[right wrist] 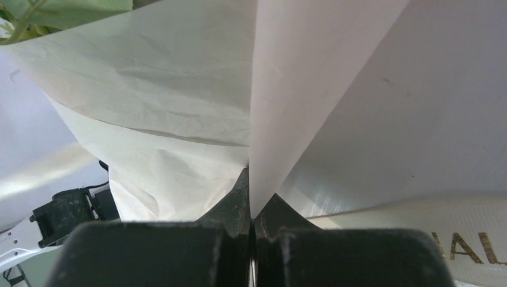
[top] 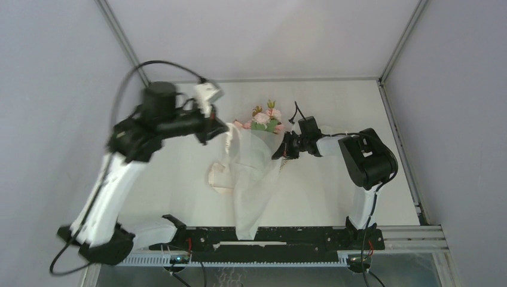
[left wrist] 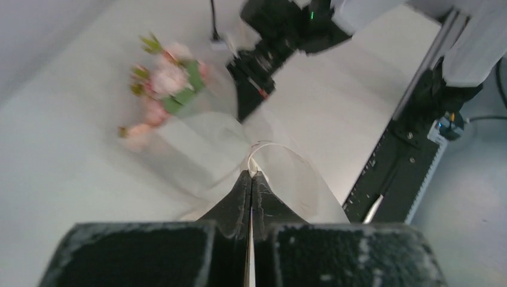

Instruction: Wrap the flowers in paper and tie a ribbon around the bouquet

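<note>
The pink flowers (top: 263,118) lie at the back of the table, their stems hidden under the off-white paper (top: 254,173). The sheet is lifted round them on both sides and trails towards the front rail. My left gripper (top: 220,128), blurred in the top view, is shut on the cream ribbon. In its wrist view the gripper (left wrist: 252,174) pinches the curled ribbon, with the flowers (left wrist: 167,81) beyond. My right gripper (top: 283,147) is shut on the sheet's right side, and its wrist view shows the gripper (right wrist: 256,186) clamping a fold of paper (right wrist: 179,89). The cream ribbon (right wrist: 472,242) with gold lettering lies below it.
A black rail (top: 287,236) runs along the near edge between the arm bases. Grey walls and metal frame posts (top: 399,42) enclose the white table (top: 347,101). A cream loop (top: 214,176) lies beside the paper's left edge.
</note>
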